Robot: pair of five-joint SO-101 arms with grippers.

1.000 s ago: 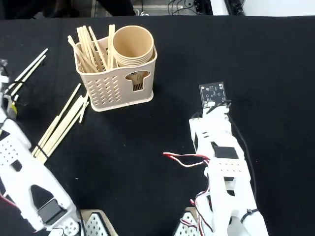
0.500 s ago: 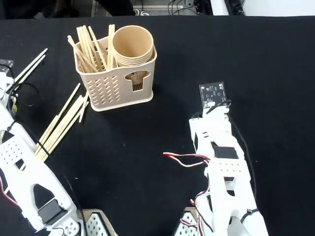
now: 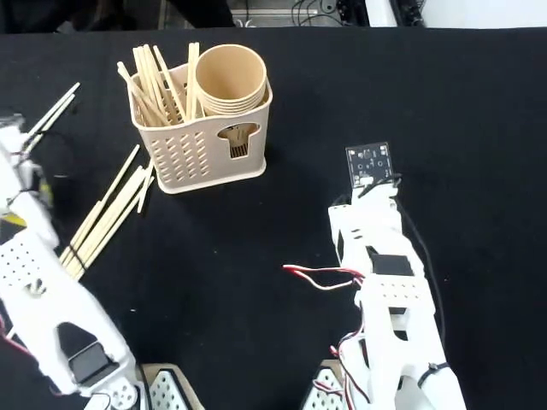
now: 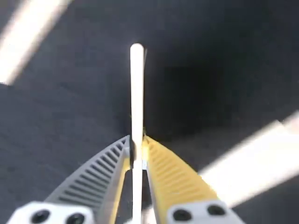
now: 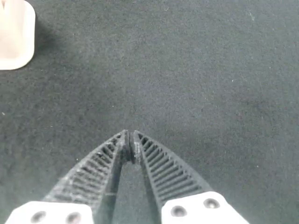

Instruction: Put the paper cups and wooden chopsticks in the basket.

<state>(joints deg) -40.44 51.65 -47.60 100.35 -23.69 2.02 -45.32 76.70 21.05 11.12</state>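
Beige basket [image 3: 192, 154] stands upright on the black bench [image 3: 359, 77]. One compartment holds stacked cups [image 3: 231, 75], the other a sheaf of chopsticks [image 3: 158, 81]. Loose chopsticks [image 3: 107, 213] lie near its side. Left pincer [image 4: 136, 148] is clamped on one chopstick [image 4: 136, 88]. Right pincer [image 5: 129, 147] is pressed together, empty.

A black cloth [image 3: 479, 128] is covering the table [image 3: 256, 256] (matte, faintly speckled); behind its far edge, dark cables [image 3: 312, 12] are lying beside a white surface [image 3: 487, 12].
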